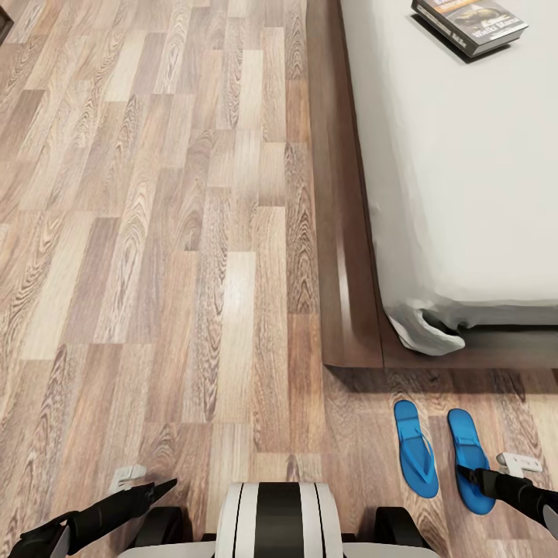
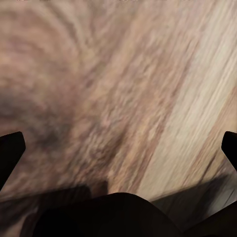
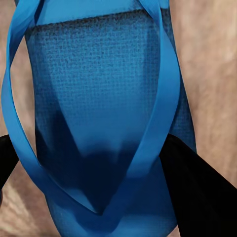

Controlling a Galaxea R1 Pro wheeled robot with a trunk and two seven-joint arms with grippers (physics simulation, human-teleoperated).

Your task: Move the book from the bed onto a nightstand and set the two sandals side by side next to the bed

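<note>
- Two blue sandals (image 1: pixel 443 456) side by side on the wood floor (image 1: pixel 155 232), lower right, just below the bed (image 1: pixel 465 194) corner.
- Book (image 1: pixel 470 23) on the mattress, top right.
- Right gripper (image 3: pixel 94 163) spread, straddling the right-hand sandal (image 3: pixel 98 98).
- Left gripper (image 2: pixel 118 148) spread over bare floor, lower left.

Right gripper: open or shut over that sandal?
Open. In the right wrist view the fingers stand on opposite sides of the sandal, not pressed against it. The head view shows the right gripper over the right-hand sandal.
</note>
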